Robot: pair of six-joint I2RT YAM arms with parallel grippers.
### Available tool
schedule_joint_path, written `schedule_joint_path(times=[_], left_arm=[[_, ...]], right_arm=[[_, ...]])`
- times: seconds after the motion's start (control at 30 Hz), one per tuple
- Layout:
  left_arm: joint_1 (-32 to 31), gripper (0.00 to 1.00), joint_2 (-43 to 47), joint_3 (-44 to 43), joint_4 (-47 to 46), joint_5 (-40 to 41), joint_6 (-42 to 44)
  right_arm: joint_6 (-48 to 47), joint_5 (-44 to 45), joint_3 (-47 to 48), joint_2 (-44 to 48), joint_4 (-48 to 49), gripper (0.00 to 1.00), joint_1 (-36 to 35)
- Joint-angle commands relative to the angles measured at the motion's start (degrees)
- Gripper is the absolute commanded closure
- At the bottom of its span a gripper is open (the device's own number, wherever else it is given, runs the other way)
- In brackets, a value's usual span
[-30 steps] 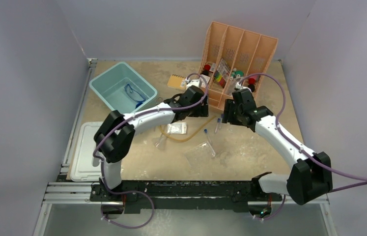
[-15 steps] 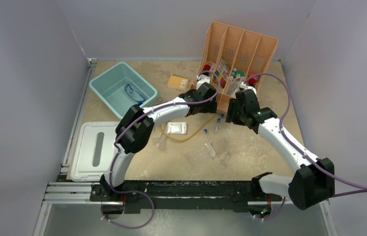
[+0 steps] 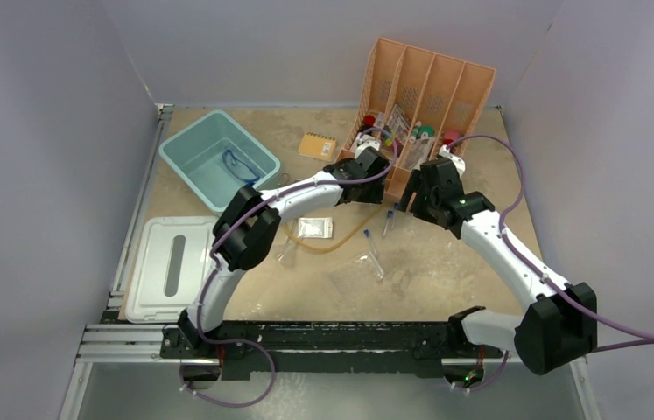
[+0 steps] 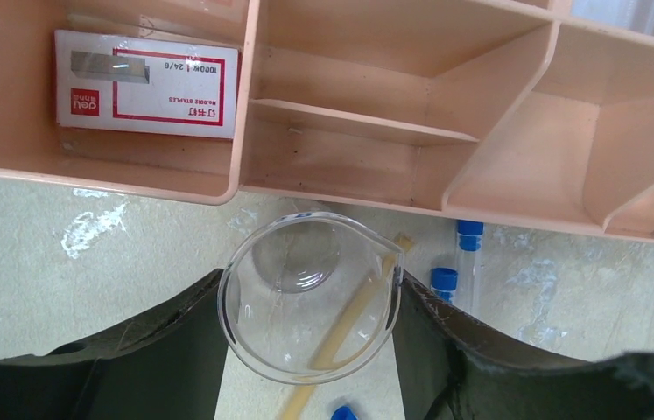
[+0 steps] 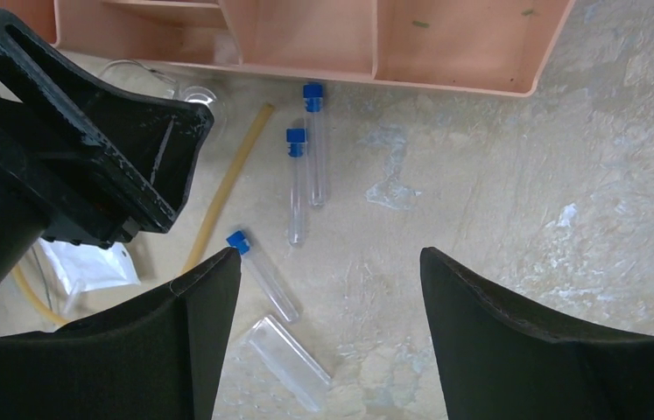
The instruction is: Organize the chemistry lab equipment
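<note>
My left gripper (image 4: 310, 302) is closing on a small clear glass beaker (image 4: 305, 262), just in front of the peach divider (image 4: 516, 175); in the top view this gripper (image 3: 367, 171) is at the divider's near end. My right gripper (image 5: 330, 289) is open and empty above the table, beside the divider (image 3: 411, 197). Three blue-capped test tubes (image 5: 314, 144) (image 5: 297, 184) (image 5: 262, 276) lie below it. A clear tube rack (image 5: 292, 350) lies flat nearby. Amber tubing (image 5: 231, 184) curves past a small clear bag (image 3: 314, 228). Blue-framed goggles (image 3: 240, 166) lie in the teal bin. I cannot make out the tongs.
The teal bin (image 3: 185, 149) stands at the back left, with a white lid (image 3: 168, 267) in front of it. An orange notepad (image 3: 315, 144) lies left of the divider. A staples box (image 4: 146, 83) sits in the divider's left compartment. The grey enclosure walls close in on three sides.
My left arm has lowered its open gripper around the beaker by the divider. My right gripper has shifted slightly right and stayed open.
</note>
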State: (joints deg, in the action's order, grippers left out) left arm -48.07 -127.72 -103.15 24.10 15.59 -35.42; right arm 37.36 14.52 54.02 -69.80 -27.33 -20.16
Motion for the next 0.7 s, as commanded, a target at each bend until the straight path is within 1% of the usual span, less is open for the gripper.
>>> schedule_joint_path(times=[0.0,0.13,0.27,0.37,0.43,0.5,0.57,0.67], left_arm=[[0.02,0.48,2.84,-3.08,0.71,0.7,3.51],[0.08,0.55,7.7,-1.28,2.8,0.09,4.93],[0.29,0.55,15.24,1.05,6.56,1.15,5.58],[1.37,0.55,20.45,0.95,10.05,2.9,5.43],[2.83,0.55,23.61,0.77,12.25,5.41,4.92],[4.35,0.55,26.66,0.68,14.24,10.85,5.49],[7.66,0.56,28.81,-0.25,17.16,12.99,5.04],[13.29,0.56,32.64,1.25,18.92,15.64,5.11]], right_arm=[[3.01,2.09,2.48,-0.04,1.4,0.23,0.29],[2.95,2.17,2.58,-0.03,1.49,0.24,0.28],[2.99,1.48,2.5,-0.17,2.37,0.24,0.27],[3.14,0.51,2.62,-0.86,3.46,0.24,0.29],[3.12,-0.02,2.96,-1.72,4.17,0.25,0.29],[2.94,-0.54,3.73,-3.14,4.47,0.25,0.3],[2.76,-1.0,6.2,-4.88,3.41,0.26,0.26],[1.87,-1.44,9.26,-7.41,2.11,0.26,0.3]])
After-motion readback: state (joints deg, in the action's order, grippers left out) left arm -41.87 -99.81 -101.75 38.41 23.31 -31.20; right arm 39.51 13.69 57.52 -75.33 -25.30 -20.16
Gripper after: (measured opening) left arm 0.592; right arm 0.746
